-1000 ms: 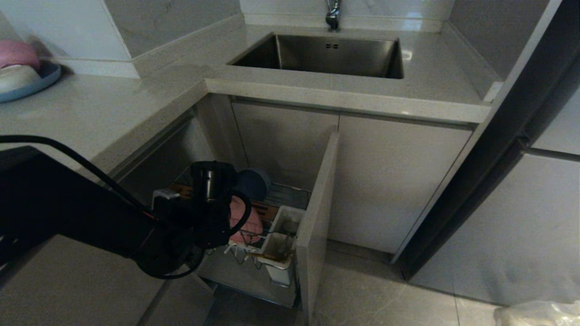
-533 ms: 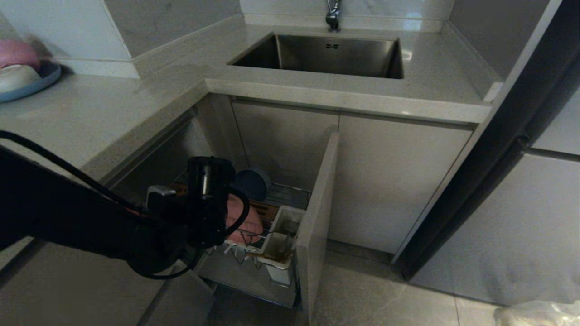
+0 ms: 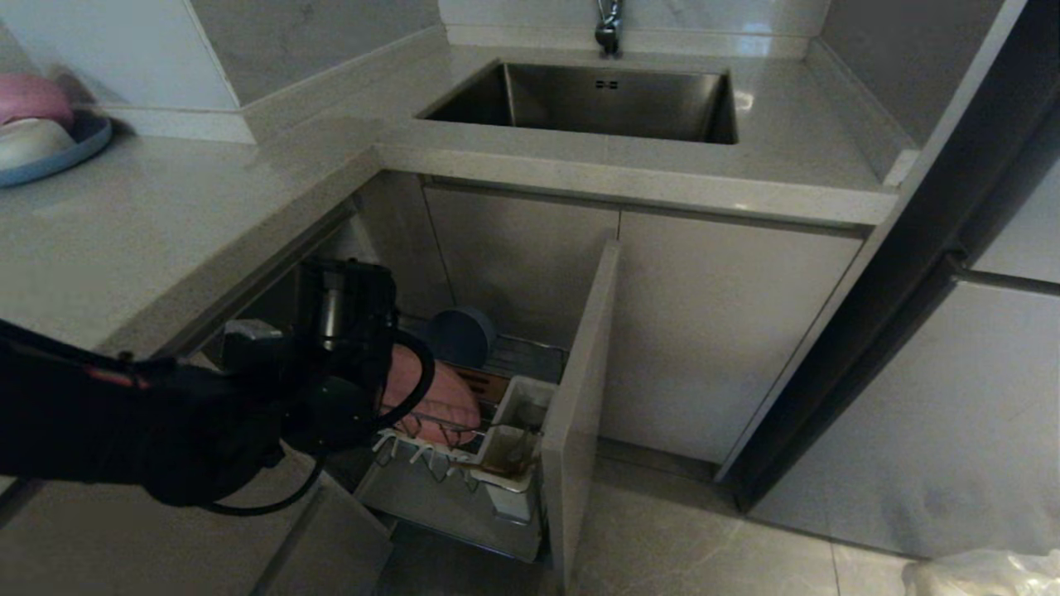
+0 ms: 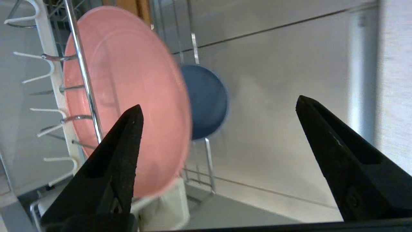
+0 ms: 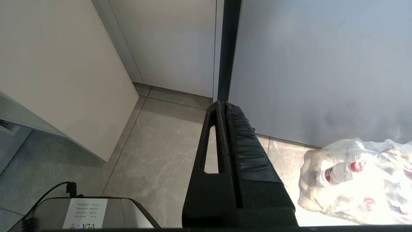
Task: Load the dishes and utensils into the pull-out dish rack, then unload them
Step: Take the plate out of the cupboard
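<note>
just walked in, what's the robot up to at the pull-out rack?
The left gripper hangs open over the chrome wire pull-out dish rack, holding nothing. The salmon-pink round plate stands on edge between the rack's wires, and the blue-grey bowl sits behind it. The white utensil cups stand at the rack's front. The right gripper is shut and parked low, pointing at the floor.

Right gripper point(image 5: 222, 104) jaws pressed together above floor tiles point(image 5: 154, 161), beside bagged bottles point(image 5: 354, 177)

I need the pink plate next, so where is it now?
The pink plate stands on edge in the pull-out dish rack below the counter, lower left in the head view, in front of the blue-grey bowl.
</note>
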